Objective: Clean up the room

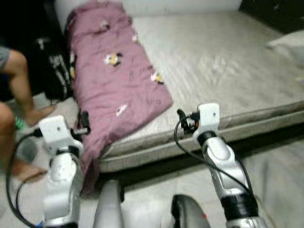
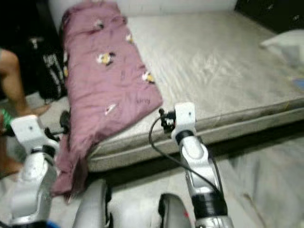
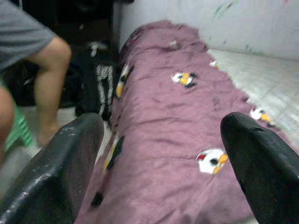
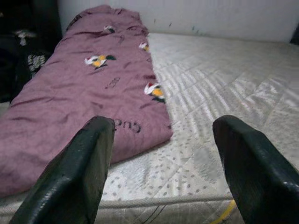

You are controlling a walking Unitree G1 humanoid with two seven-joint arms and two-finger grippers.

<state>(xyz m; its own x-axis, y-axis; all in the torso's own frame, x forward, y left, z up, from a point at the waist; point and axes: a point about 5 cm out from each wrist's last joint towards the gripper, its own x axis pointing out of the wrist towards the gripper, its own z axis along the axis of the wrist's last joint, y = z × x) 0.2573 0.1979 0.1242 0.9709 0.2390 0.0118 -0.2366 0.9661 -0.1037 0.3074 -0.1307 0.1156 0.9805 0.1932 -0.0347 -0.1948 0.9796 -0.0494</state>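
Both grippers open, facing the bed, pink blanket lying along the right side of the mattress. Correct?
One thing is off: the pink blanket lies along the robot's left side of the mattress, its near end hanging over the edge, as the left eye view shows. The rest holds: left gripper and right gripper are open and face the bed.

Both arms reach forward, left gripper and right gripper spread wide (holding nothing).

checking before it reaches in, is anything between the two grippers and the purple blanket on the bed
Nothing visible does. The left gripper and right gripper are both open; the left one looks straight at the purple blanket on the mattress, the right one mostly at the bare mattress beside it, with open air in between.
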